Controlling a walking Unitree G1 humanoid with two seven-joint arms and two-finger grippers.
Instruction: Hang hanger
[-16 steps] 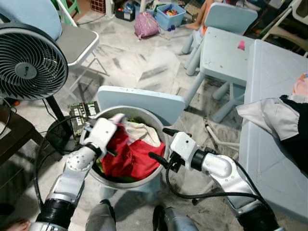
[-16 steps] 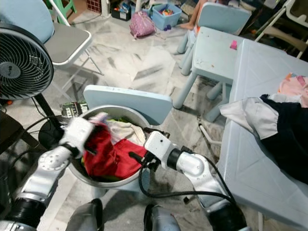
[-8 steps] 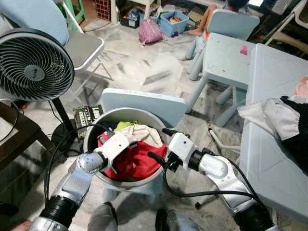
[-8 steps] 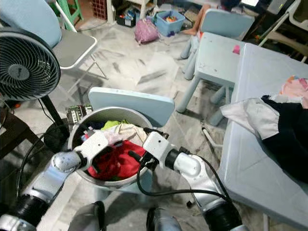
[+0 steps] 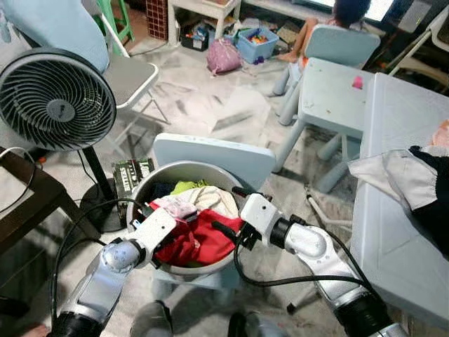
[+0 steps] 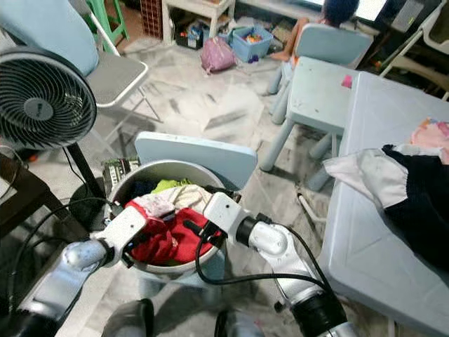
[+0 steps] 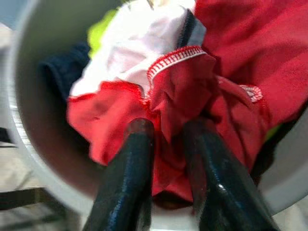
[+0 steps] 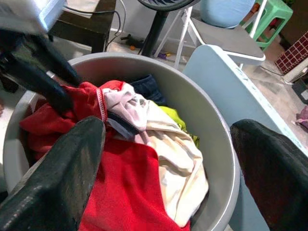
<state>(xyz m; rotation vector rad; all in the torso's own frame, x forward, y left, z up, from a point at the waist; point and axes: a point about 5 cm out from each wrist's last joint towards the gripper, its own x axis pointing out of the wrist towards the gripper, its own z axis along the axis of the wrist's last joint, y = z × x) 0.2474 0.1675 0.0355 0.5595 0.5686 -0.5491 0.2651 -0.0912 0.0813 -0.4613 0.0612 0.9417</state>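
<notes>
Two grippers work over one round grey basin, which sits on a pale blue stool so the laundry comes up within your reach. Your left gripper has its two black fingers pinched onto a fold of the red garment at the near rim of the basin; the cloth looks thin and mesh-like, with a stitched white-edged hem, and it bunches softly between the pads. Your right gripper hovers with fingers spread wide at the basin's right rim, holding nothing, seemingly placed to take a second hold. A cream cloth, crumpled and limp, lies partly under the red one, with a yellow-green scrap and a dark piece tucked beneath toward the far wall. No hanger can be made out in these views, so where it lies you cannot tell. More clothes rest on the smooth plastic table to your right.
</notes>
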